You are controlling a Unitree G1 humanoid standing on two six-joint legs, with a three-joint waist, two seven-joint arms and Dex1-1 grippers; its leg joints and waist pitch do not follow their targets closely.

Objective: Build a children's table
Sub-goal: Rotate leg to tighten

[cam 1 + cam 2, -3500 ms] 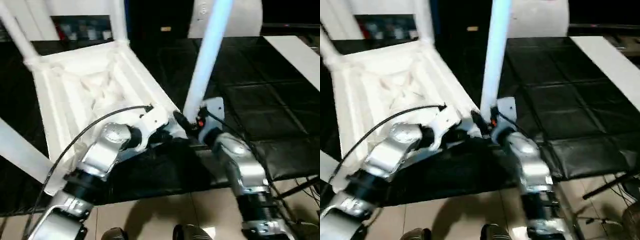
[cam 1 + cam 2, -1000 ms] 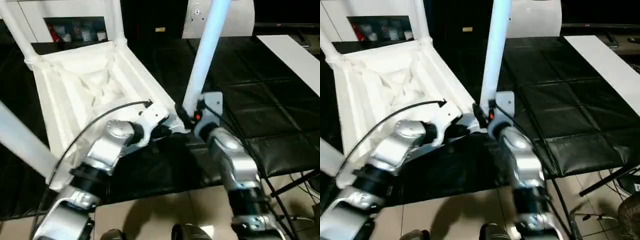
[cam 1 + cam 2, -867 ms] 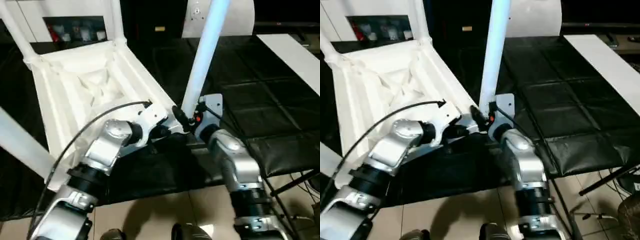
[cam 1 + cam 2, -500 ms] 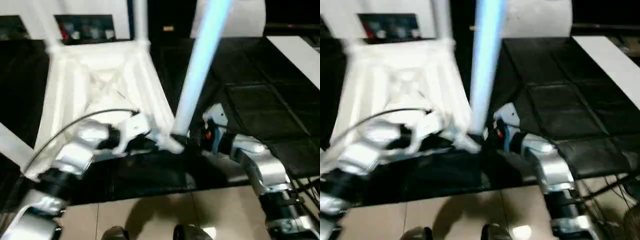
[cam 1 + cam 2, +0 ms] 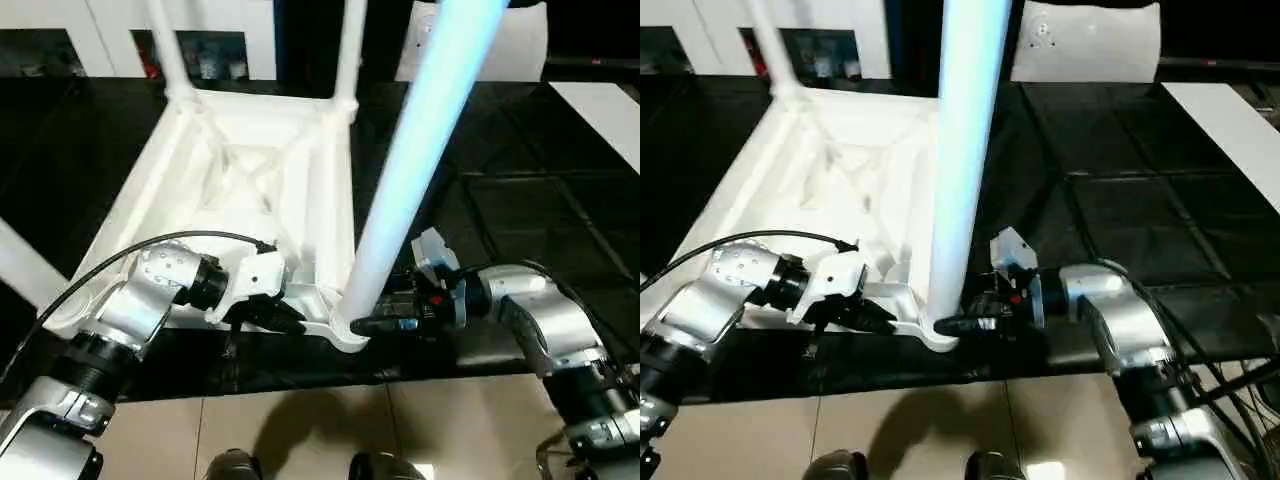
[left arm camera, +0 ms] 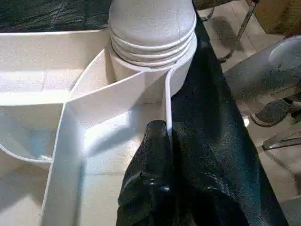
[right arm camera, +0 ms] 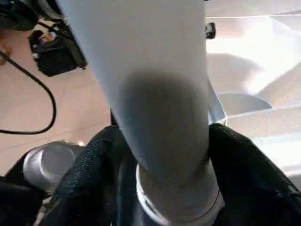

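Note:
The children's table lies upside down, its ribbed white top (image 5: 250, 170) on a black mat. Its legs stand up from the corners: two far ones (image 5: 347, 50), one at the near left (image 5: 20, 265), and a near-right leg (image 5: 420, 150) rising out of its corner socket (image 6: 150, 61). My left gripper (image 5: 290, 318) is shut on the thin rim wall beside that socket, fingertips (image 6: 162, 129) pinching it. My right gripper (image 5: 365, 325) reaches in from the right, its black pads (image 7: 94, 160) pressed to both sides of the near-right leg's base (image 7: 155, 70).
The black padded mat (image 5: 520, 200) covers the work surface, whose front edge runs just below the grippers, with tiled floor and my feet (image 5: 235, 465) beneath. A white cabinet (image 5: 100, 20) stands behind. A white panel (image 5: 1090, 40) and a white board (image 5: 1230, 120) lie at the back right.
The whole picture has shifted. My right forearm has swung out to the right and now holds the leg's base from the side. The left gripper keeps its hold on the rim.

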